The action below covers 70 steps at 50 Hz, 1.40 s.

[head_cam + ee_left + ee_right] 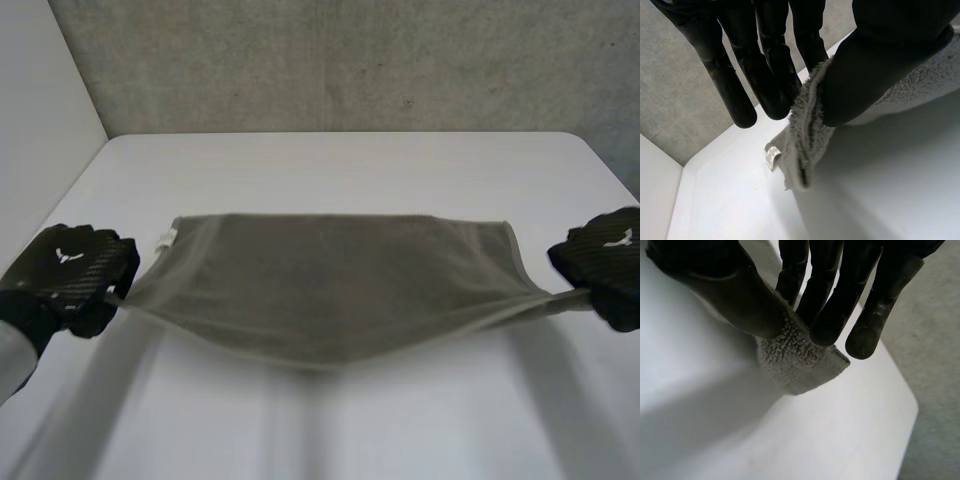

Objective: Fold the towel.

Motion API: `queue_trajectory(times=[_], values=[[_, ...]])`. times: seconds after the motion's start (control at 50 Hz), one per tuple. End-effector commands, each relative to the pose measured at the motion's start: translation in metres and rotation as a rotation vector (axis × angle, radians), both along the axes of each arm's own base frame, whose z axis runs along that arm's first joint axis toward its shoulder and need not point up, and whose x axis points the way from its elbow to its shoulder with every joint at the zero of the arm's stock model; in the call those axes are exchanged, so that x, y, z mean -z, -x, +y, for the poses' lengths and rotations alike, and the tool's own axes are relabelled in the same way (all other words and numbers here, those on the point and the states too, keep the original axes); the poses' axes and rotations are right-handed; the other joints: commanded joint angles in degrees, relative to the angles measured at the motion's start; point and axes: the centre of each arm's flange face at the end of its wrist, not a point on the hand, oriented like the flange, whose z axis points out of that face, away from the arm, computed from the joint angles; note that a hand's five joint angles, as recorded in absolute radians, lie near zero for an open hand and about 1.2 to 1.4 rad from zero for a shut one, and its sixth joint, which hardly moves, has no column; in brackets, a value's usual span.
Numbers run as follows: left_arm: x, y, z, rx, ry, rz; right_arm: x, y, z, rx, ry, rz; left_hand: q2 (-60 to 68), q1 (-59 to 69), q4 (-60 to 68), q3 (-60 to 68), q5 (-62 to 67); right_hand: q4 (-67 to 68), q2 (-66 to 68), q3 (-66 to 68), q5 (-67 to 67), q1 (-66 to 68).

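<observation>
Head view: a grey towel (330, 285) is stretched sideways over a white table (340, 165), its long axis running from one hand to the other. The left hand (70, 275) holds the near left corner and the right hand (605, 265) the near right corner. Both are raised at about the same height, well apart. The near edge sags between them. The far edge seems to lie on the table, straight ahead of both hands, so a fold would likely carry the held edge forward onto it. Neither hand is nearer.

Left wrist view: the left hand's thumb presses the towel's bunched corner (807, 130) against the straight fingers (765, 75), pinching it. A small white label (772, 156) hangs off the towel's edge just below the fingertips.

Right wrist view: the right hand (830, 295) pinches its corner (800, 360) the same way, thumb on one side and fingertips on the other, with the corner's tip poking out beyond them above the table.
</observation>
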Motion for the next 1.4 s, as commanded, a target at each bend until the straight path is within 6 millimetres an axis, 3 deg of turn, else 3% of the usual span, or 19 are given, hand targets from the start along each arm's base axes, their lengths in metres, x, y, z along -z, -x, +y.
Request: queue_trajectory(times=[0.02,0.12,0.2,0.28,0.32,0.36,0.38,0.46,0.64,0.72,0.74,0.76,0.78,0.94,1.04,1.08,1.16,1.3,1.4], values=[[-0.006,-0.008,0.003,-0.013,-0.033,0.015,-0.021,0.006,-0.008,-0.003,0.066,-0.006,10.3,13.1,10.2,10.3,12.2,2.9,2.9,2.8,2.8,3.2],[0.010,-0.010,-0.025,-0.018,-0.058,0.017,0.001,0.004,-0.022,-0.015,-0.028,-0.007,10.3,13.1,10.2,10.3,12.2,2.9,2.9,2.8,2.8,3.2],[0.024,-0.005,-0.048,0.006,-0.070,0.019,0.026,0.001,-0.051,-0.011,-0.126,-0.004,10.3,13.1,10.2,10.3,12.2,2.9,2.9,2.8,2.8,3.2],[0.044,0.016,-0.084,0.073,-0.079,0.016,0.043,-0.009,-0.065,-0.015,-0.166,0.028,10.3,13.1,10.2,10.3,12.2,2.9,2.9,2.8,2.8,3.2],[0.049,0.022,-0.097,0.075,-0.082,0.012,0.054,-0.022,-0.082,-0.008,-0.136,0.067,10.3,13.1,10.2,10.3,12.2,2.9,2.9,2.8,2.8,3.2],[0.061,0.028,-0.124,0.044,-0.079,-0.006,0.059,-0.026,-0.093,0.016,-0.109,0.070,10.3,13.1,10.2,10.3,12.2,2.9,2.9,2.8,2.8,3.2],[0.061,0.028,-0.124,0.044,-0.079,-0.006,0.059,-0.026,-0.093,0.016,-0.109,0.070,10.3,13.1,10.2,10.3,12.2,2.9,2.9,2.8,2.8,3.2],[0.075,0.035,-0.160,-0.001,-0.057,-0.025,0.069,-0.033,-0.129,0.080,-0.003,0.020,10.3,13.1,10.2,10.3,12.2,2.9,2.9,2.8,2.8,3.2],[0.090,0.049,-0.200,0.000,-0.007,0.003,0.082,-0.056,-0.179,0.119,0.187,-0.047,10.3,13.1,10.2,10.3,12.2,2.9,2.9,2.8,2.8,3.2],[0.095,0.053,-0.216,-0.014,0.027,0.045,0.087,-0.060,-0.189,0.148,0.214,-0.041,10.3,13.1,10.2,10.3,12.2,2.8,2.8,2.7,2.6,3.1],[0.096,0.054,-0.218,-0.022,0.029,0.057,0.091,-0.063,-0.192,0.160,0.218,-0.033,-34.0,-31.2,-34.1,-34.0,-32.1,-44.4,-44.3,-44.5,-44.5,-44.1],[0.096,0.054,-0.218,-0.022,0.029,0.057,0.096,-0.068,-0.193,0.166,0.212,-0.025,-34.5,-31.7,-34.5,-34.4,-32.5,-67.1,-67.1,-67.2,-67.2,-66.8],[0.097,0.055,-0.218,-0.023,0.028,0.067,0.096,-0.068,-0.193,0.166,0.212,-0.025,-59.7,-56.9,-59.8,-59.7,-57.8,-67.1,-67.1,-67.2,-67.2,-66.8],[0.098,0.056,-0.207,-0.027,-0.007,0.087,0.100,-0.070,-0.184,0.212,0.182,-0.041,-59.7,-56.9,-59.8,-59.7,-57.8,-67.1,-67.1,-67.2,-67.2,-66.8],[0.080,0.052,-0.193,-0.044,-0.021,0.136,0.088,-0.064,-0.162,0.233,0.150,-0.116,-59.7,-56.9,-59.8,-59.7,-57.8,-67.1,-67.1,-67.2,-67.2,-66.8],[0.074,0.049,-0.186,-0.054,-0.031,0.161,0.085,-0.058,-0.141,0.233,0.115,-0.122,-59.7,-56.9,-59.8,-59.7,-57.8,-67.1,-67.1,-67.2,-67.2,-66.8],[0.054,0.041,-0.159,-0.077,-0.060,0.256,0.087,-0.054,-0.118,0.208,0.071,-0.123,-59.7,-56.9,-59.8,-59.7,-57.8,-67.1,-67.1,-67.2,-67.2,-66.8],[0.037,0.035,-0.130,-0.102,-0.066,0.407,0.108,-0.050,-0.076,0.133,-0.046,-0.141,-59.7,-56.9,-59.8,-59.7,-57.8,-67.1,-67.1,-67.2,-67.2,-66.8],[0.033,0.033,-0.120,-0.091,0.010,0.495,0.125,-0.034,-0.076,0.176,-0.082,-0.136,-59.7,-56.9,-59.8,-59.7,-57.8,-66.4,-66.3,-66.5,-66.5,-66.1]])
